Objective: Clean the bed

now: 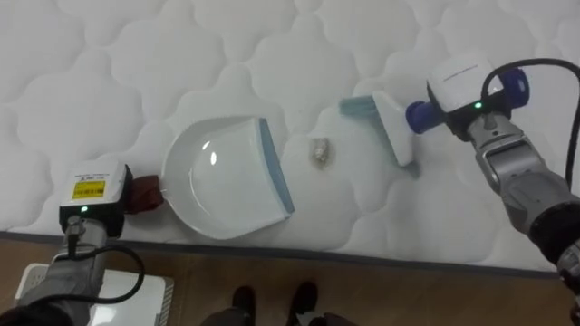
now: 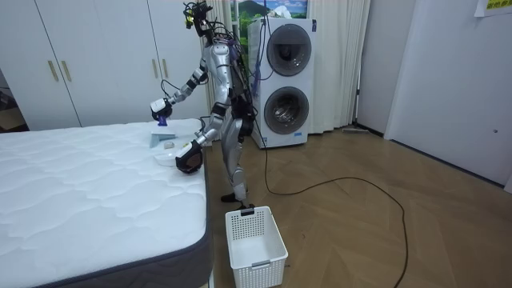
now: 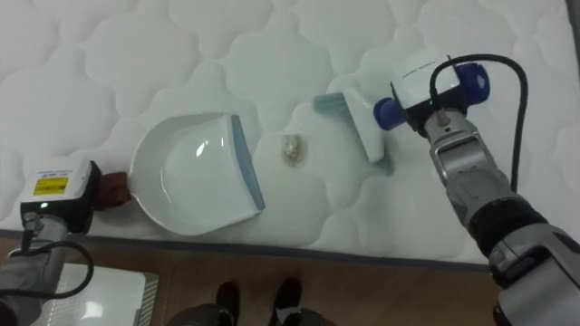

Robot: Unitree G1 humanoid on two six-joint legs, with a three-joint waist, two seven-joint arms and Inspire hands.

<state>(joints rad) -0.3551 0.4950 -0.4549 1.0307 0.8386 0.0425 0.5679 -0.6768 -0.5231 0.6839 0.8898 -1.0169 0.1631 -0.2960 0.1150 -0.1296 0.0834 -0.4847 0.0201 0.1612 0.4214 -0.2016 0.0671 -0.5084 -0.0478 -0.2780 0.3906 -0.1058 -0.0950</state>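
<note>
A: At centre frame, on the bed, a scrap lies between dustpan and brush. Sweeping step?
B: Likely. The right hand should sweep it left, into the pan by the left hand. The right hand is closed on the brush handle.

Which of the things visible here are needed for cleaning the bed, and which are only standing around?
For the job: white plastic dustpan with blue lip; white hand brush with blue handle; small crumpled scrap of litter; white quilted mattress.
Just lying about: white perforated plastic basket on the floor; two stacked white washing machines; white wardrobe doors.
</note>
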